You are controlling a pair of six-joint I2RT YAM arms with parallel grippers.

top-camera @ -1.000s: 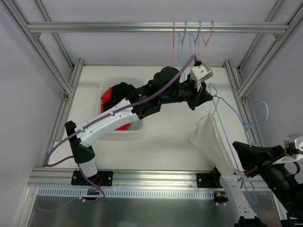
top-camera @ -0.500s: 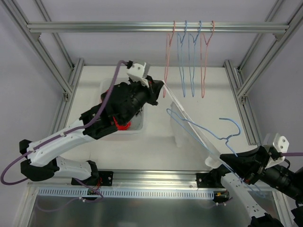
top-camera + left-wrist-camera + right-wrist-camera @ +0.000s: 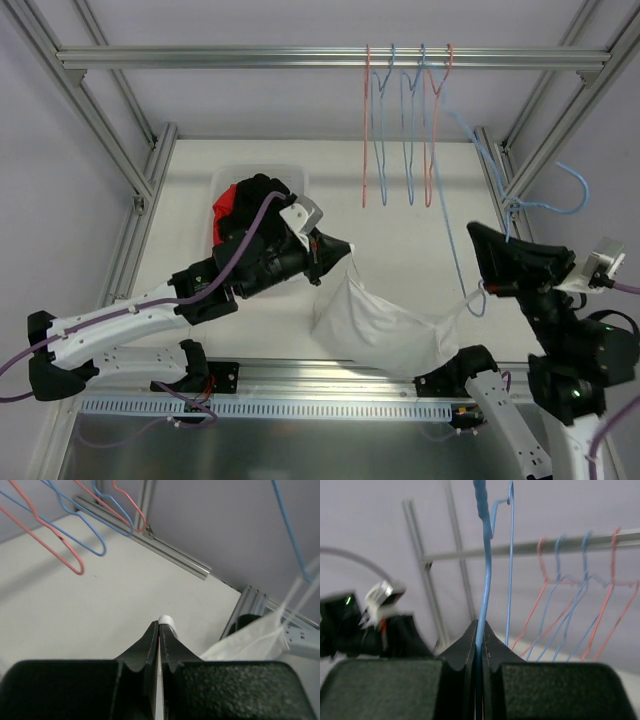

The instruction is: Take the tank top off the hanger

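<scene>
The white tank top hangs stretched between my two arms above the table's near edge. My left gripper is shut on its upper left corner; a bit of white cloth shows at the fingertips in the left wrist view. The tank top's body also shows in the left wrist view. One thin strap runs to the blue hanger. My right gripper is shut on the blue hanger's wire and holds it up at the right.
Several red and blue empty hangers hang from the top rail. A clear bin with red and black clothes stands at the back left. Aluminium frame posts stand close to the right arm.
My left arm swung from the back right to the left and down toward the front, pulling the tank top along the hanger. My right arm lifted the hanger up and back.
</scene>
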